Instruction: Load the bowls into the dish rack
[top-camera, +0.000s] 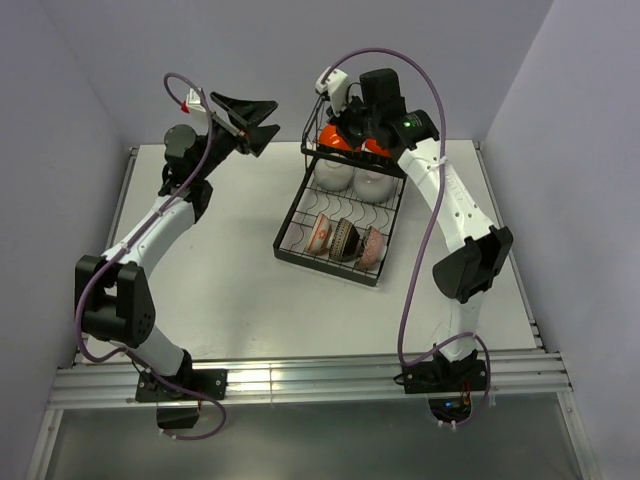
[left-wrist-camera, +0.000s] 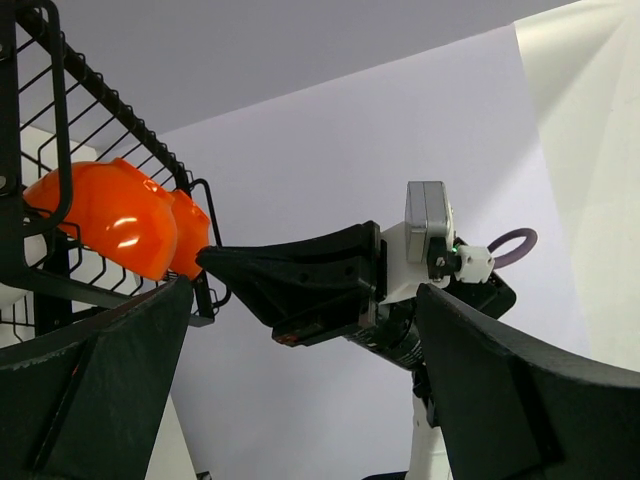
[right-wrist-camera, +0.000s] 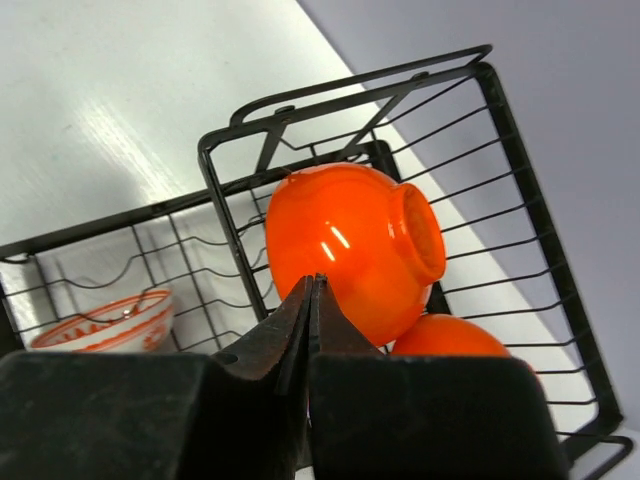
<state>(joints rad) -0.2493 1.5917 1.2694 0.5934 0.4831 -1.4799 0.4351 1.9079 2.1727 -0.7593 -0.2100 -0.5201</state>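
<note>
Though pinched fully shut, holding nothing: right gripper (right-wrist-camera: 313, 287), tips together right in front of the upper orange bowl (right-wrist-camera: 350, 245), over the raised basket end of the dish rack (top-camera: 297, 240). Can't tell contact with that bowl from any view. Left gripper (top-camera: 272, 116) spread wide, empty, up in the air off the rack's left side, about level with the basket.

Bowl tally, all inside the rack:
- upper orange bowl on its side in the basket, second orange bowl (right-wrist-camera: 450, 340) tucked against it
- white bowls (top-camera: 332, 176), two, just on the near side of the basket
- orange-and-white bowl (top-camera: 320, 233), grey-patterned bowl (top-camera: 346, 240), brown bowl (top-camera: 372, 247), on edge in a row in the rack's flat tray

Reads as the tail of the job: placement done, retreat pending. No bowl seen outside the rack, so likely nothing left to fetch.

Next move, as a guess: lift straight up and out of the basket, keeping off the wire rim and off the upper orange bowl. Glossy, on its side, liable to roll if nudged.

View differences:
- right wrist only: closed tips with nothing between them
- left wrist only: side-on look at the right gripper pointing at the orange pair beside the rack's end wires; own jaws wide at both bottom corners
- top only: white pair, full tray row, both arms' placement around the rack; right tips hidden there under the wrist
</note>
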